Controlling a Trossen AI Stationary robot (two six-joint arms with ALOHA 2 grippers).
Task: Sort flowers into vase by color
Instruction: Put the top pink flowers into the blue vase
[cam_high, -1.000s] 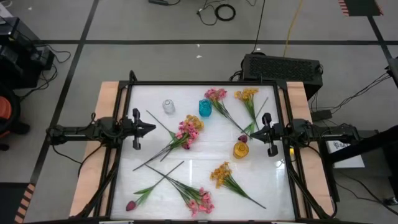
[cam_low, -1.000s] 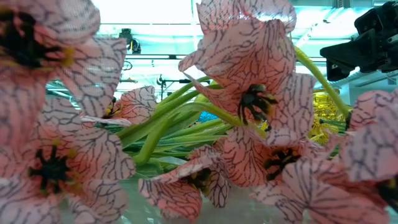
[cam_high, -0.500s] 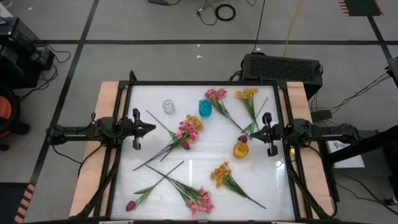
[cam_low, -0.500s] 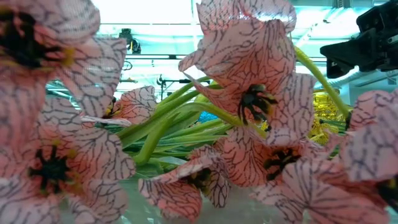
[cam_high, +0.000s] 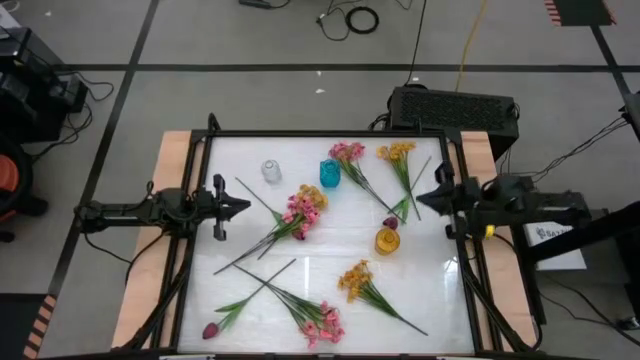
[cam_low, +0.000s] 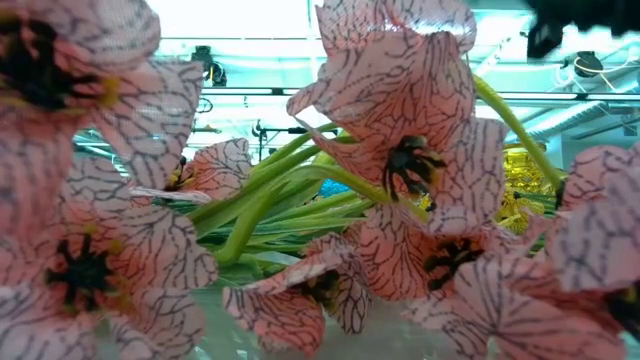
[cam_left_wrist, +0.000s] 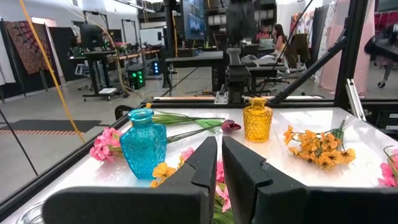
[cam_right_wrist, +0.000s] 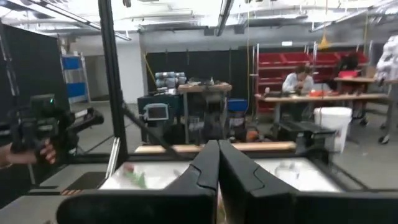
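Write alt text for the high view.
Seen from above, pink and yellow-orange artificial flower sprays lie scattered on a white table among a blue glass vase, an amber glass vase and a clear glass vase. Two dark arms are at the sides, the left one still, the right one rising.

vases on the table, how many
3. A clear vase toward the far left, a blue vase near the far middle, and a yellow vase right of centre, near the right arm. None looks hidden from above.
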